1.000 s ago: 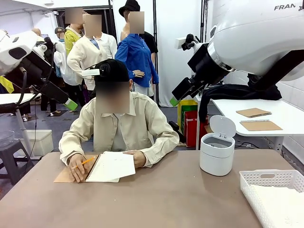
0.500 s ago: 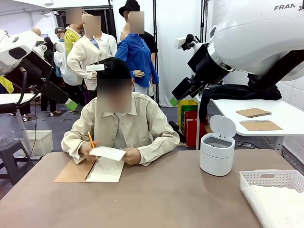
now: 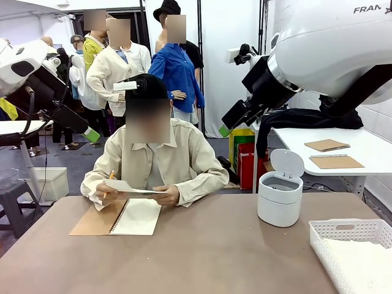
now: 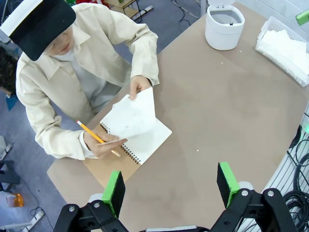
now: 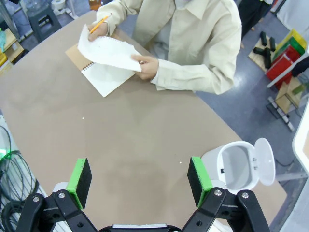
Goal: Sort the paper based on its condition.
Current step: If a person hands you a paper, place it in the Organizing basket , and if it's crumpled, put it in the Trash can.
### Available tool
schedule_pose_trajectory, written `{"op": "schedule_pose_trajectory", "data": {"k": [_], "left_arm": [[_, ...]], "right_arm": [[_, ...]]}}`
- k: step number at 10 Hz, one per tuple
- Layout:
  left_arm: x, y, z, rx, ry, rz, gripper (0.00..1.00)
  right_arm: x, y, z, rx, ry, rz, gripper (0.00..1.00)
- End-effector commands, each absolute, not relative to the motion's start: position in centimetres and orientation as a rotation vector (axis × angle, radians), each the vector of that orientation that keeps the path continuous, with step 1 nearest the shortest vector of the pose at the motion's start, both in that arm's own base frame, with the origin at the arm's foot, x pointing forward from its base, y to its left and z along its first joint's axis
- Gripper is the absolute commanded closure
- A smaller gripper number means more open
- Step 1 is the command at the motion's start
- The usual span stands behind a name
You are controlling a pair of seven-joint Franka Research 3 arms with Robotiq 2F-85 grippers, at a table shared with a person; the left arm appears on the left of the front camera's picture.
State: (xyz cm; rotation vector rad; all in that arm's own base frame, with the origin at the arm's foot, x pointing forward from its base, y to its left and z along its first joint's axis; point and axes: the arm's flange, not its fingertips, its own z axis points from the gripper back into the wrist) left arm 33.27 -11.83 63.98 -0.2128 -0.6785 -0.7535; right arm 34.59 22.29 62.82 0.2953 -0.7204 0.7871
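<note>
The paper (image 4: pixel 131 115), one loose white sheet, is held above the notebook (image 4: pixel 149 141) by a person's pencil hand (image 4: pixel 99 144) and other hand (image 4: pixel 139 87), at the far side of the worktop (image 4: pixel 217 111). It is judged light, limp, easily creased and apt to slip, so a pinch at a free edge, clear of the person's grip, appears best. The left pincer (image 4: pixel 171 182) and the right pincer (image 5: pixel 139 180) hang high, jaws wide apart and empty.
</note>
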Motion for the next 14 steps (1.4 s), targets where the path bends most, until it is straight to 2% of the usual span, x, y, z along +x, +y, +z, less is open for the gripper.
{"op": "schedule_pose_trajectory", "data": {"k": [1,14], "left_arm": [[33.30,-11.82,63.92,-0.215,-0.677,-0.750,0.00],[33.30,-11.82,63.92,-0.215,-0.677,-0.750,0.00]], "right_arm": [[34.59,22.27,62.79,0.295,-0.715,0.786,0.00],[34.59,22.29,62.82,0.295,-0.720,0.787,0.00]]}}
